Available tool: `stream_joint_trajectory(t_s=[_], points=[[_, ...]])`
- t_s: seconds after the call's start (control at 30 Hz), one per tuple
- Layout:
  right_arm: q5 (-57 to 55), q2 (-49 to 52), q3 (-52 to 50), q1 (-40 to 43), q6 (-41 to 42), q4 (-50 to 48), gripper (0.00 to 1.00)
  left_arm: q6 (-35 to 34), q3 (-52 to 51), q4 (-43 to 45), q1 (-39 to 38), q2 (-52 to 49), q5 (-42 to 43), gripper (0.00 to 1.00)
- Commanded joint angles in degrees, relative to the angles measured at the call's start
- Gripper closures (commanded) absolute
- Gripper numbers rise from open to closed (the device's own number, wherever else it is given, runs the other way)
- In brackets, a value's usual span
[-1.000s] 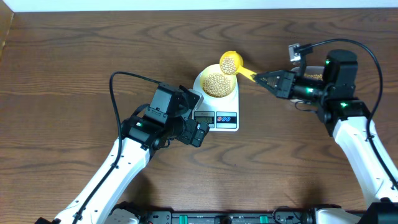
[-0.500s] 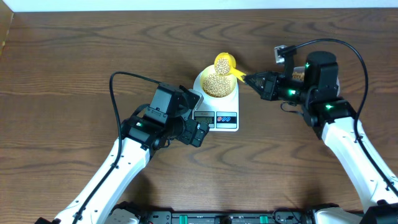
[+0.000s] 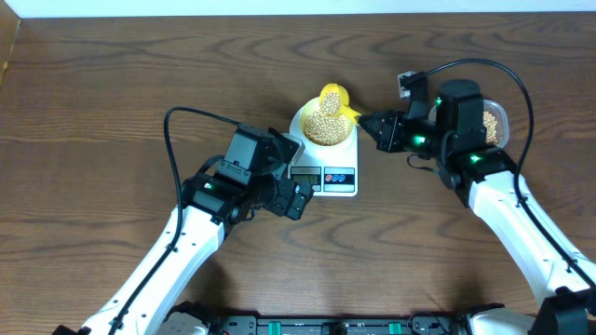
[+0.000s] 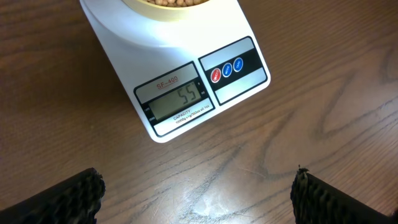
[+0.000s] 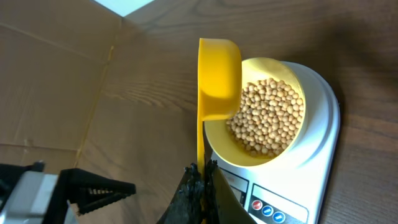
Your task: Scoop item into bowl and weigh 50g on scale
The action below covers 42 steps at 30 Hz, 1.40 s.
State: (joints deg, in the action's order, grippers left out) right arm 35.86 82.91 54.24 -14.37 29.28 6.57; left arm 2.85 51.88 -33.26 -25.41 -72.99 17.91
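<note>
Beans (image 3: 325, 127) fill the bowl (image 5: 219, 144), which sits on the platform of the scale (image 3: 328, 175) near the middle of the surface (image 3: 112, 84), somewhat toward its far edge. The right hand (image 5: 202, 169) is closed tight on the handle of the scoop (image 5: 219, 74). It holds the scoop tipped on its side over the bowl's far rim, apparently so that the load falls in. Some beans remain in the scoop.

The left hand (image 4: 198, 199) hangs wide open and empty at the near side of the scale, probably so that its camera faces the display (image 4: 177, 99). The display reads 55, a little above the target.

A tub (image 3: 494, 121) with more beans stands behind the right arm, toward the right edge. The surface is dark wood with strong grain. Beyond its far edge runs a pale strip, and past the far left corner lies something like brown cardboard.
</note>
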Motion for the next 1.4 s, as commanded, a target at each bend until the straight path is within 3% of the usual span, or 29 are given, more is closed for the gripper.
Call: stream_joint_trajectory(t_s=[0.0, 0.37, 1.37], points=[[-1.1, 0.7, 0.1, -0.7, -1.3, -0.2, 0.99, 0.5, 0.9, -0.1, -0.1, -0.4, 0.5, 0.02], [-1.5, 0.7, 0.1, -1.1, -7.2, -0.2, 0.99, 0.5, 0.9, -0.1, -0.1, -0.4, 0.5, 0.02], [-1.5, 0.7, 0.1, -2.2, -13.1, 0.9, 0.99, 0.5, 0.9, -0.1, -0.1, -0.4, 0.5, 0.02]])
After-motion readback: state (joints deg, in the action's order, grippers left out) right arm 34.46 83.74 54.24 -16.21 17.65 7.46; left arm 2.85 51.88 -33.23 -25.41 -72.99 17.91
